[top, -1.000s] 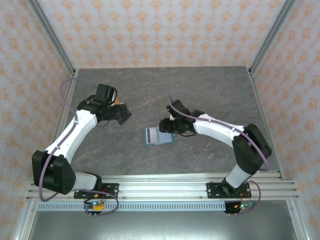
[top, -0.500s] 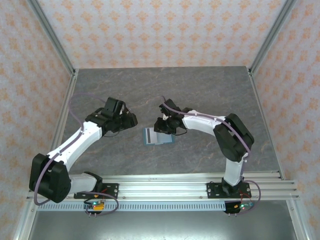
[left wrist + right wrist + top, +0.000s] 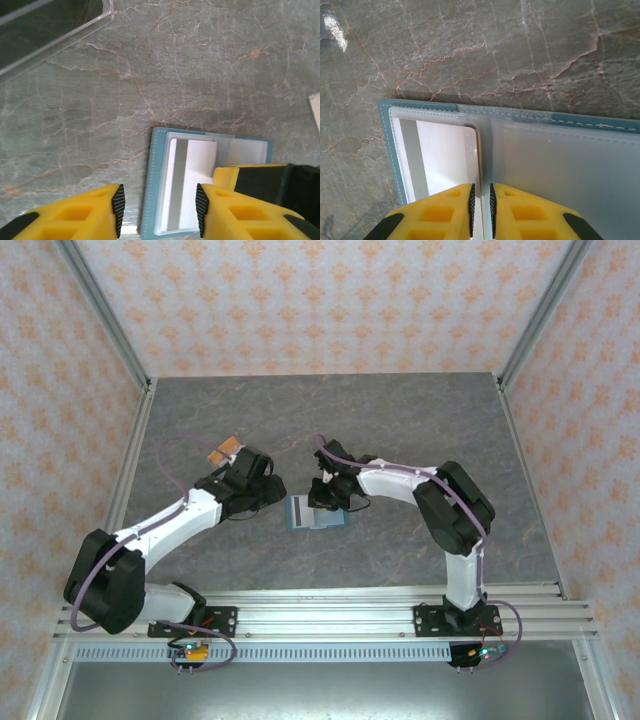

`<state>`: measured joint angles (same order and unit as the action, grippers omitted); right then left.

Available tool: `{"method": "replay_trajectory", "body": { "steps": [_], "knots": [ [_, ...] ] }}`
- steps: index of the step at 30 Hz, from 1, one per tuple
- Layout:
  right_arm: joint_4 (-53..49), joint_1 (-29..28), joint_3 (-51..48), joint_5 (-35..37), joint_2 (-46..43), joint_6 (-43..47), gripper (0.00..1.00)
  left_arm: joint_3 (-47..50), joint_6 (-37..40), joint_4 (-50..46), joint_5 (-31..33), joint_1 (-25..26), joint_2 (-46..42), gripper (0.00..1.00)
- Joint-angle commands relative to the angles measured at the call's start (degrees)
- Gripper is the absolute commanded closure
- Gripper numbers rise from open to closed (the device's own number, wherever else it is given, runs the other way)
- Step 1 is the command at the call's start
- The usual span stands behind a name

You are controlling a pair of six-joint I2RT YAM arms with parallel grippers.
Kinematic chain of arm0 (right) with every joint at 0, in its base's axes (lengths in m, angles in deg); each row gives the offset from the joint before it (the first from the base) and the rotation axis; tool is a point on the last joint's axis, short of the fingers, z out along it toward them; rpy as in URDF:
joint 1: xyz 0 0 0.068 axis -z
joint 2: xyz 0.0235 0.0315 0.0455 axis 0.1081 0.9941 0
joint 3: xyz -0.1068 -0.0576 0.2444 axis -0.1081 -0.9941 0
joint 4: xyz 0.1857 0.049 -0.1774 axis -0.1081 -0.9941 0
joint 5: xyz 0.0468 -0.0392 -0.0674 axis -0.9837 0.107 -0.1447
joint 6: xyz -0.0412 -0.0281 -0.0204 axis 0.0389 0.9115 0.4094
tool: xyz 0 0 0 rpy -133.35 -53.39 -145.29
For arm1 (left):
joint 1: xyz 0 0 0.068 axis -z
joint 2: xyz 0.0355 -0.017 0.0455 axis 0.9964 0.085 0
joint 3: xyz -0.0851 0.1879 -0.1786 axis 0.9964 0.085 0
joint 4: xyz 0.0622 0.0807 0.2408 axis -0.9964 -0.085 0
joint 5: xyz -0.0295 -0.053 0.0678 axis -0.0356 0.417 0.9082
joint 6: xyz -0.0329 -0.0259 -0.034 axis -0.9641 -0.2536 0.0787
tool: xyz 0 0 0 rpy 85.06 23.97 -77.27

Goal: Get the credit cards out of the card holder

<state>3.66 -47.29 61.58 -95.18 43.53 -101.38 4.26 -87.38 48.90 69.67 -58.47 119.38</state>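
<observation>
Teal and soft, the card holder (image 3: 318,512) lies opened flat near the middle of the grey marbled tabletop (image 3: 400,430), a little toward its near edge, with the lighter inner pockets facing up. In the pocket on the side toward the tabletop's left edge we see a pale grey-white credit card (image 3: 445,150) with a grey stripe down its outer side.

The left gripper (image 3: 159,205) hangs over that same end with its jaws partly open. One yellow finger (image 3: 85,215) is above bare stone just beside the holder's left edge, and the other is above the card pocket.

The right gripper (image 3: 481,192) is down at the holder's middle fold. Its jaws are drawn nearly together with a thin slit between the ribbed pads, and the card's inner edge runs into that slit. We cannot tell whether the pads actually nip the card or the pocket's lip.

Well apart from the holder, toward the left edge and behind the left arm's wrist, an orange-tan card (image 3: 228,449) lies on the tabletop.
</observation>
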Motion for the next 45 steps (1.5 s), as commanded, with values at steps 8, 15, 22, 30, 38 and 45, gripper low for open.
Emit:
{"method": "replay_trajectory", "body": {
  "steps": [8,15,22,30,38,45],
  "knots": [
    [-0.7,1.5,0.2,-1.9,1.1,2.3,0.82,-1.8,-2.2,8.4,-6.3,2.5,11.0,0.73],
    [1.1,2.3,-0.8,-4.4,0.8,3.2,0.82,-3.3,-1.7,7.3,-5.3,2.8,15.7,0.79],
    [3.7,3.3,-2.0,-7.2,0.8,2.3,0.82,-3.3,-1.7,7.7,-5.7,2.9,18.6,0.86],
    [3.9,3.7,-2.3,-7.5,1.3,1.2,0.83,-4.8,-1.0,4.8,-5.7,2.9,20.6,0.90],
    [2.3,4.4,-2.4,-4.4,1.8,0.3,0.80,-4.3,-0.8,3.2,-4.4,2.9,20.7,0.91],
    [1.7,4.4,-2.3,-3.7,1.6,0.6,0.80,-4.1,-1.0,4.0,-4.9,2.9,20.9,0.93]
  ]
}}
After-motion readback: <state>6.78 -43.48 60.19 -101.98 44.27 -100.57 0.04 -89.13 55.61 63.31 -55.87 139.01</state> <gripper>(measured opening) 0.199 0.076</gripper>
